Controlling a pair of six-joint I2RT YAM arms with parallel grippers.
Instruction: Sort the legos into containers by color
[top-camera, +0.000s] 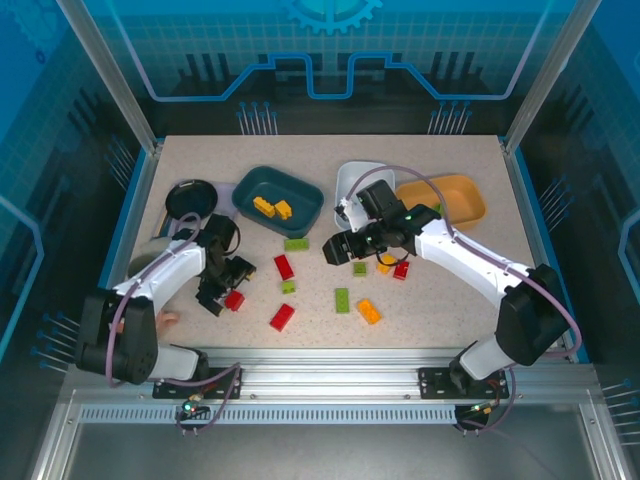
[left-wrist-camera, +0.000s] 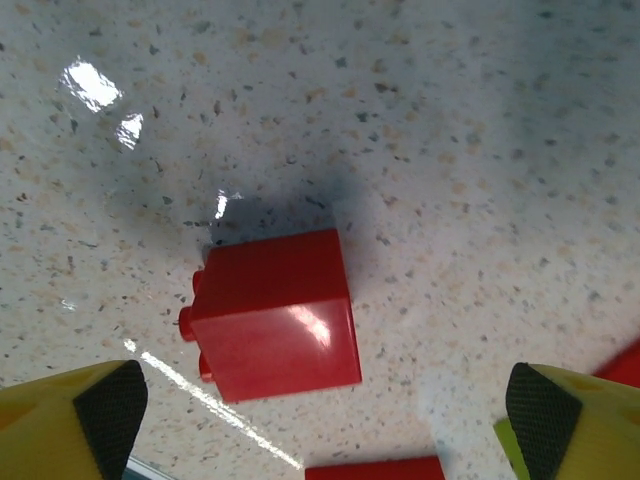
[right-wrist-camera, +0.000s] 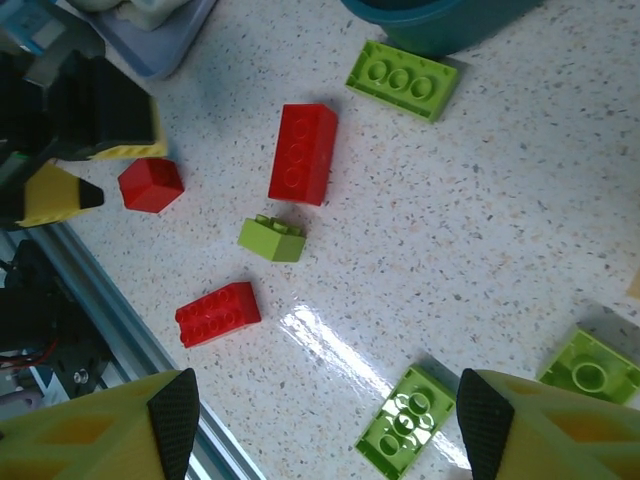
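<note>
Top external view: on the speckled surface (top-camera: 430, 310) the dark teal tray (top-camera: 265, 182) holds two yellow-orange bricks (top-camera: 264, 206); beside it the white tray (top-camera: 352, 178) is half hidden by the right arm, so I cannot tell its contents; beyond that the orange tray (top-camera: 455, 195) holds a green brick; the left gripper (left-wrist-camera: 327, 415), toward the arm bases from the teal tray, is spread wide and grasping nothing; the small red brick (left-wrist-camera: 272, 315) lies just ahead between its jaws, untouched, near-cubic, studs sideways; the right gripper (right-wrist-camera: 330, 425) gapes unladen, farther from that brick.
</note>
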